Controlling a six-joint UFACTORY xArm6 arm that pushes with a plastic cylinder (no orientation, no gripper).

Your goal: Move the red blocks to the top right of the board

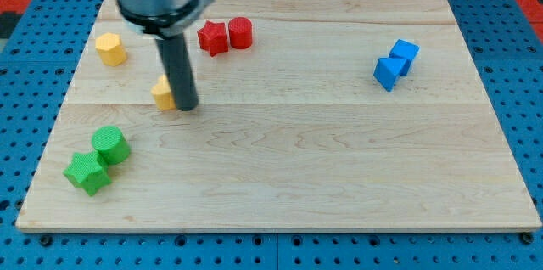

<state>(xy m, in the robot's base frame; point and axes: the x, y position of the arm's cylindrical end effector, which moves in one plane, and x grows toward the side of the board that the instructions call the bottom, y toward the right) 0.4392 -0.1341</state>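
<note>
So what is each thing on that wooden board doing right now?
My tip: down on the board, against the small yellow block.
Small yellow block: half hidden at the tip's left.
Yellow hexagonal block: alone.
Red star block: touching the red cylinder.
Red cylinder: upright.
Green cylinder, green star: touching.
Two blue blocks: touching.

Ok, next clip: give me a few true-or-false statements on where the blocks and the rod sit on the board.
1. The red star and red cylinder sit side by side near the view's top. True.
2. My tip rests against the red blocks. False: it is below them, beside a yellow block.
3. The blue blocks are at the view's left. False: they are at the right.
4. The green star and green cylinder are at the bottom left. True.
</note>
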